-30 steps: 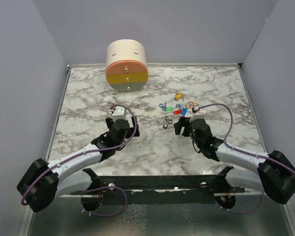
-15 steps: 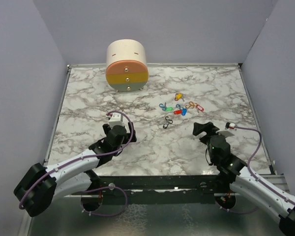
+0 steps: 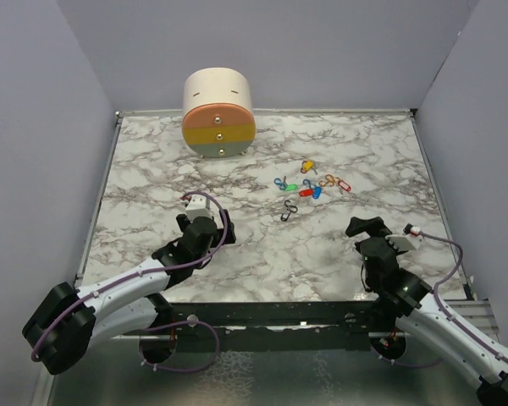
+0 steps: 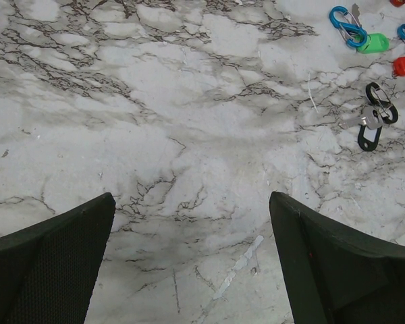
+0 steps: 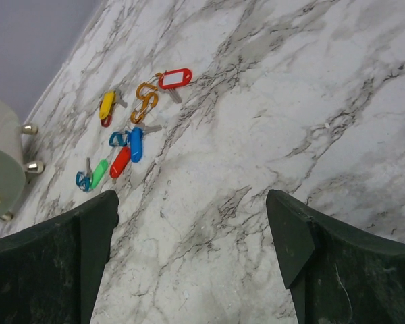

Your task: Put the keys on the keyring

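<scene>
On the marble table (image 3: 144, 178), right of centre: keys (image 3: 307, 188) lying loose, nothing gripped.
I find the green key (image 5: 98, 173), red key (image 5: 119, 162) and blue key (image 5: 136, 144) bunched together and the yellow key (image 5: 106, 106) just beyond them, all flat among coloured clip loops (image 5: 144, 101). A black clip (image 4: 374, 125) lies near, toward the arms. The right gripper (image 5: 192, 199) hovers well short of the cluster, jaws spread wide with nothing between them. The left gripper (image 4: 191, 202) is likewise spread over marble, left of the keys. A round drawer unit (image 3: 218, 114) stands at the far edge.
</scene>
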You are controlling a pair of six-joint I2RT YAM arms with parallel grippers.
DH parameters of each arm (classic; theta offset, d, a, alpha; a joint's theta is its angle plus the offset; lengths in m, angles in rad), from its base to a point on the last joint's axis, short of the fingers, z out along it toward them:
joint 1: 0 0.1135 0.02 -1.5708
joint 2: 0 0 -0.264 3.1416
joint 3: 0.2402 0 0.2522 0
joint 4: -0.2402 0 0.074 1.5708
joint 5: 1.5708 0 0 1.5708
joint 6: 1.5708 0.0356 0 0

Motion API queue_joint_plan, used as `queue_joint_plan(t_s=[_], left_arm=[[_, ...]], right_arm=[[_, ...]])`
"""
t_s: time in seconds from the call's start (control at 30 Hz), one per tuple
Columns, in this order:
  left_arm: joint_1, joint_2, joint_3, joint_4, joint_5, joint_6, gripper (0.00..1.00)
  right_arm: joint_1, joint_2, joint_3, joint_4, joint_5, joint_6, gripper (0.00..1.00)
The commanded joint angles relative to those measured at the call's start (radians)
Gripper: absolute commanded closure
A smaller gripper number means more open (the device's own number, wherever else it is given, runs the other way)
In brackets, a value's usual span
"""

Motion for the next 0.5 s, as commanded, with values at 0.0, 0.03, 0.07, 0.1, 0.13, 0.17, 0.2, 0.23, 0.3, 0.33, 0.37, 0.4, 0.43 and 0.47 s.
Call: queue_joint_plan(t_s=[0.0, 0.03, 0.07, 0.1, 0.13, 0.17, 0.2, 0.23, 0.3, 0.33, 0.37, 0.4, 0.43, 0.47], left_arm=[[-0.003, -0.038, -0.007, 0.010, -0.030, -0.009, 0.01], [-0.003, -0.045, -0.010, 0.009, -0.032, -0.010, 0.01], [-0.003, -0.054, -0.013, 0.009, -0.037, -0.009, 0.01], [-0.003, -0.063, -0.015, 0.009, -0.040, -0.008, 0.01], [-0.003, -0.070, -0.017, 0.010, -0.041, -0.006, 0.01], [-0.002, -0.075, -0.018, 0.009, -0.045, -0.004, 0.01], [-0.003, -0.078, -0.019, 0.008, -0.051, -0.002, 0.01], [-0.003, -0.079, -0.019, 0.007, -0.053, 0.000, 0.01], [-0.003, -0.078, -0.021, 0.006, -0.058, -0.002, 0.01], [-0.003, -0.078, -0.022, 0.006, -0.058, -0.004, 0.01], [-0.003, -0.077, -0.021, 0.006, -0.056, -0.006, 0.01], [-0.003, -0.075, -0.021, 0.008, -0.056, -0.006, 0.01], [-0.003, -0.074, -0.021, 0.007, -0.057, -0.005, 0.01], [-0.003, -0.074, -0.022, 0.008, -0.058, -0.005, 0.01]], right_arm=[[0.004, -0.016, 0.056, -0.178, 0.094, 0.186, 0.07], [0.004, -0.023, 0.061, -0.189, 0.095, 0.188, 0.07], [0.004, -0.031, 0.063, -0.191, 0.093, 0.183, 0.07], [0.003, -0.037, 0.064, -0.190, 0.092, 0.184, 0.07], [0.004, -0.044, 0.061, -0.188, 0.092, 0.184, 0.06], [0.004, -0.051, 0.059, -0.181, 0.089, 0.182, 0.06], [0.004, -0.056, 0.057, -0.174, 0.088, 0.177, 0.06], [0.004, -0.061, 0.054, -0.167, 0.086, 0.171, 0.06], [0.004, -0.068, 0.048, -0.158, 0.082, 0.168, 0.05], [0.004, -0.069, 0.044, -0.151, 0.080, 0.164, 0.05], [0.004, -0.070, 0.043, -0.148, 0.080, 0.160, 0.04], [0.004, -0.070, 0.042, -0.147, 0.079, 0.161, 0.03], [0.004, -0.069, 0.041, -0.144, 0.079, 0.158, 0.03], [0.004, -0.068, 0.042, -0.140, 0.079, 0.153, 0.03]])
